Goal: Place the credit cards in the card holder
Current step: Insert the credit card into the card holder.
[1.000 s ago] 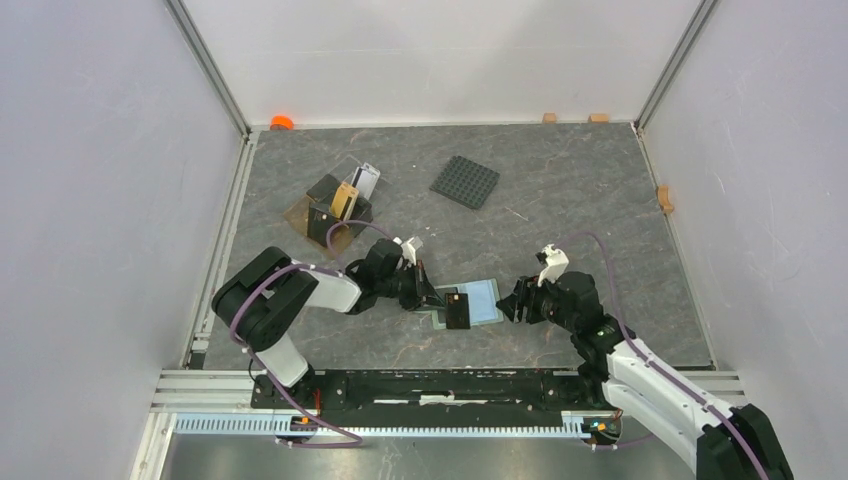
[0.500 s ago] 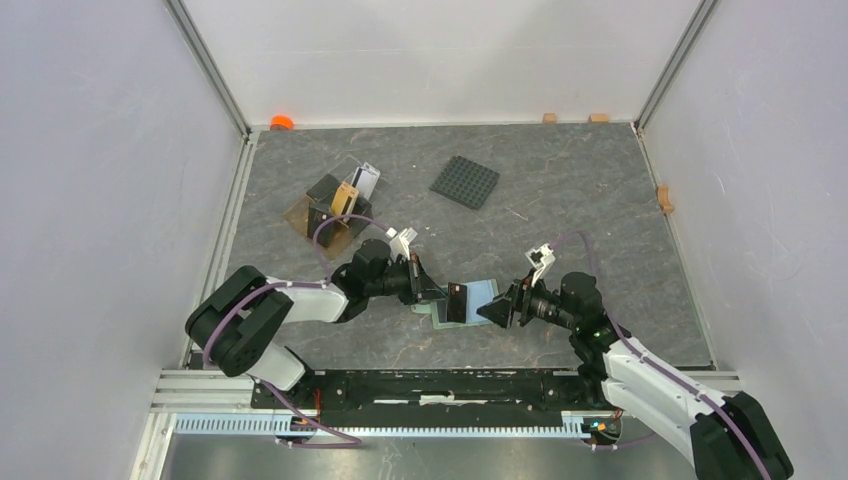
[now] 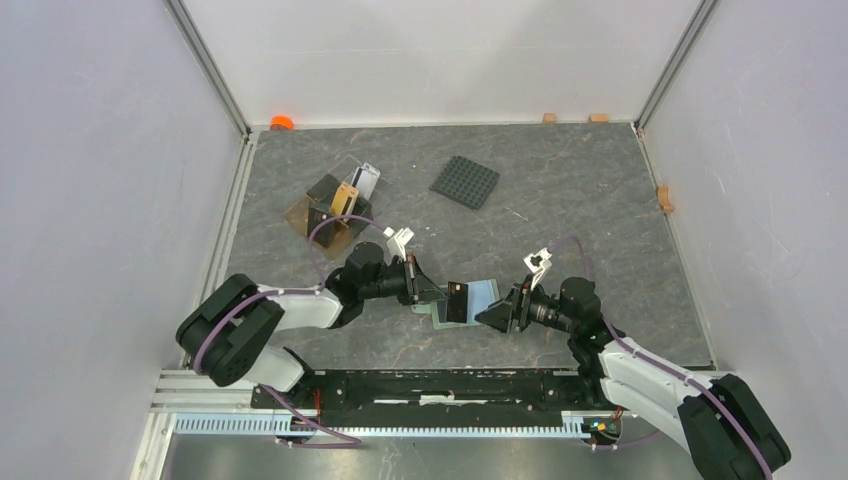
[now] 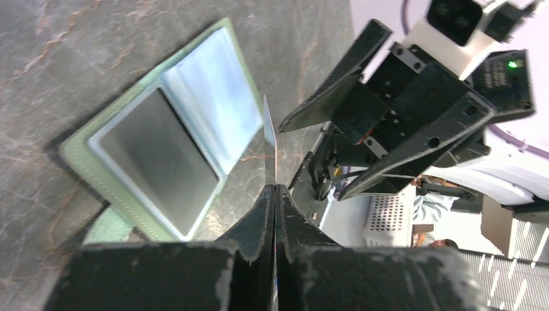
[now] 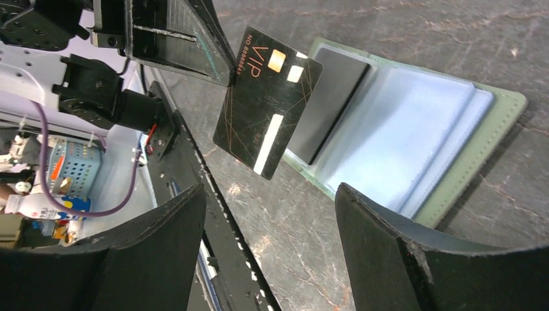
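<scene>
The card holder point(image 3: 483, 297) lies open on the table, sage-green outside, light blue inside with a dark pocket point(image 5: 329, 97). My left gripper point(image 3: 440, 296) is shut on a black credit card point(image 3: 457, 301) marked VIP point(image 5: 265, 97), held tilted just above the holder's left half. In the left wrist view the card point(image 4: 268, 146) shows edge-on, sticking out of the pinched jaws point(image 4: 274, 189), with the card holder point(image 4: 168, 139) to its left. My right gripper point(image 3: 496, 314) is open, facing the card from the right, with nothing between its fingers point(image 5: 268, 194). More credit cards point(image 3: 345, 198) stand in the brown tray.
The brown open tray point(image 3: 305, 213) sits at the back left, a black studded square plate point(image 3: 465, 182) behind the middle. An orange object point(image 3: 281, 122) and small wooden blocks point(image 3: 549, 117) lie along the back wall. The black base rail point(image 3: 440, 385) runs close along the near edge.
My right gripper has opened wider, risen slightly and moved left toward the card. The left gripper has lifted the black card slightly over the holder.
</scene>
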Motion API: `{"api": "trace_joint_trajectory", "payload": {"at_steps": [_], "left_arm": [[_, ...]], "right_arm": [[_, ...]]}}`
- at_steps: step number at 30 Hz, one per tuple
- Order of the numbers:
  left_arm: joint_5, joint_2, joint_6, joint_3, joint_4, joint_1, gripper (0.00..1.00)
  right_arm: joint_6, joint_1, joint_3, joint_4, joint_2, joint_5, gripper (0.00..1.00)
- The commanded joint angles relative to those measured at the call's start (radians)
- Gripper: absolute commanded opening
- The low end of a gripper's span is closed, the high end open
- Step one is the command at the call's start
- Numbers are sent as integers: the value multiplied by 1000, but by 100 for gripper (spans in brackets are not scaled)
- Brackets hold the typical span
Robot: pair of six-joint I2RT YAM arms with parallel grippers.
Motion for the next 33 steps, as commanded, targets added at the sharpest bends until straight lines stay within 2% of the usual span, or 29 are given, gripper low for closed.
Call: {"api": "trace_joint_trajectory", "payload": {"at_steps": [1, 9, 16, 18, 25, 33], "left_arm": [[44, -96, -42, -17, 124, -8, 2], [39, -198, -45, -18, 127, -34, 2], [39, -217, -60, -32, 156, -38, 2], [42, -218, -68, -39, 174, -38, 2], [58, -224, -77, -43, 185, -41, 2], [53, -232, -77, -59, 187, -44, 2]], "right_arm": [[69, 3, 4, 146, -1, -59, 77], [232, 15, 6, 374, 61, -138, 67], [263, 41, 34, 413, 81, -133, 56], [281, 48, 39, 447, 94, -135, 52], [358, 58, 42, 590, 157, -137, 24], [391, 61, 54, 650, 178, -117, 10]]}}
